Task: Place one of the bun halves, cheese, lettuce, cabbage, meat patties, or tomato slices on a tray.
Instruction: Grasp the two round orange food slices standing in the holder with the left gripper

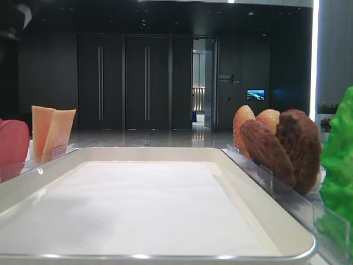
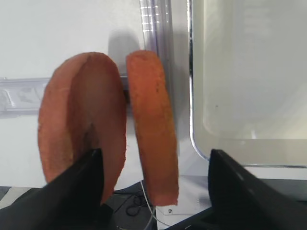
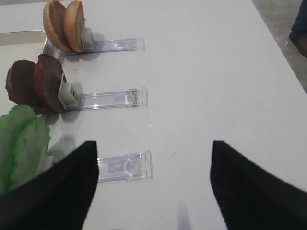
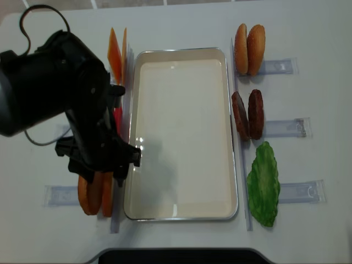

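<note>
Between open jaws, one upright bun half [image 2: 110, 129]

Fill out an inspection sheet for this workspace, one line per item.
Surface: white table, bare around the racks.
Job's things: tray holds no food; bun halves, meat patties and lettuce stand to its right; cheese, a tomato slice and two more bun halves to its left.
Clutter: nothing seen.
Grippers: left end effector open over the near-left buns; right end effector open, holding nothing.
Cables: black cable looped on the left arm.
Surroundings: dark hall with doors.
</note>
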